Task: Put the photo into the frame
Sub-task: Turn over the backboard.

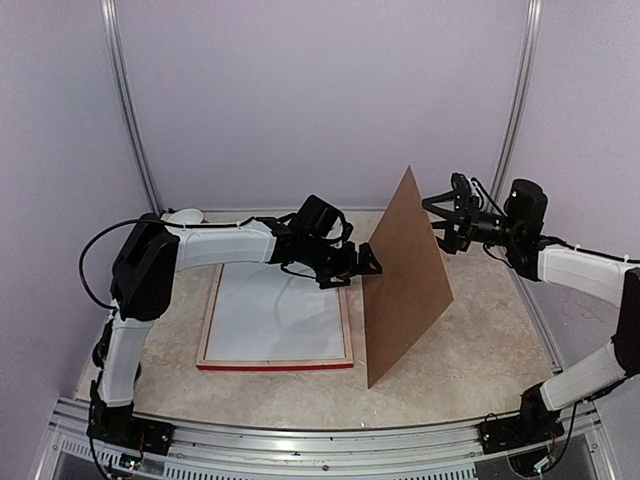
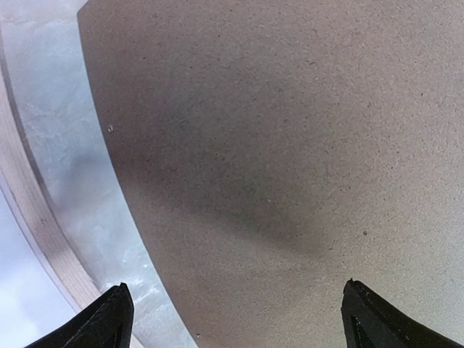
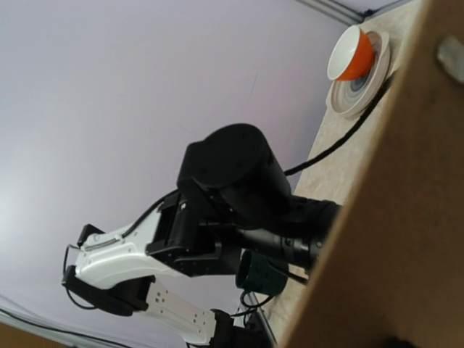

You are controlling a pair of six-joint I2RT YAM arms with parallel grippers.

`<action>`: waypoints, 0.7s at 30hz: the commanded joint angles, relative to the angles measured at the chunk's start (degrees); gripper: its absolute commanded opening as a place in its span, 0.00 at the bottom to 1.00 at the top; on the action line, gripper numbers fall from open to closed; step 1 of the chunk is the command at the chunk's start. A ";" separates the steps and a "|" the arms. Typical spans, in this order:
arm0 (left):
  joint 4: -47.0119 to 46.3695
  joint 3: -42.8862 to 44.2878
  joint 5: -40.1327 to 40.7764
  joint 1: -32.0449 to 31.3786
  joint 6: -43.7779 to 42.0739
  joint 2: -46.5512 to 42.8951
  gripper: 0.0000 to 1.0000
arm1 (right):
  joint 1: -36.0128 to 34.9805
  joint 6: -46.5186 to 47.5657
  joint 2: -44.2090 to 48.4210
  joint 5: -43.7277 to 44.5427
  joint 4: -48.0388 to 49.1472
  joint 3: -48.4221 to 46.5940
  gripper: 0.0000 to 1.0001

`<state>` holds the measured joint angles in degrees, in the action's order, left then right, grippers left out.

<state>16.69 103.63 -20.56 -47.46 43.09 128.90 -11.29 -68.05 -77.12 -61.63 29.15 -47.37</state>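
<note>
Left claw (image 1: pixel 365 264), wide open and empty, faces the brown board (image 1: pixel 405 280) standing on edge, and the right claw (image 1: pixel 447 215), open and empty too, hangs at its other side, so it seems best to tip it slowly over the photo (image 1: pixel 275 315) lying in the frame (image 1: pixel 275 366) below and behind the left claw.

Pale lilac walls (image 1: pixel 300 90), metal corner rails (image 1: pixel 130 110) — beige marbled tabletop (image 1: pixel 480 340), even soft light.
</note>
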 commanded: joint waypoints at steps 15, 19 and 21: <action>-19.64 -16.96 -5.30 3.78 7.52 -12.53 0.99 | -5.15 -1.91 -4.54 1.63 5.12 -4.84 0.92; -20.49 -17.47 -5.33 4.01 7.77 -12.74 0.99 | -6.17 -2.17 -5.37 1.81 5.38 -5.97 0.92; -21.52 -18.21 -5.52 4.20 8.08 -13.01 0.99 | -6.65 -2.14 -5.77 1.78 5.44 -6.50 0.92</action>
<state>-1.61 86.94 -25.06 -43.57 50.37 118.34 -16.43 -69.78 -82.00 -60.34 32.45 -51.44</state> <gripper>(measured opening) 0.989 0.917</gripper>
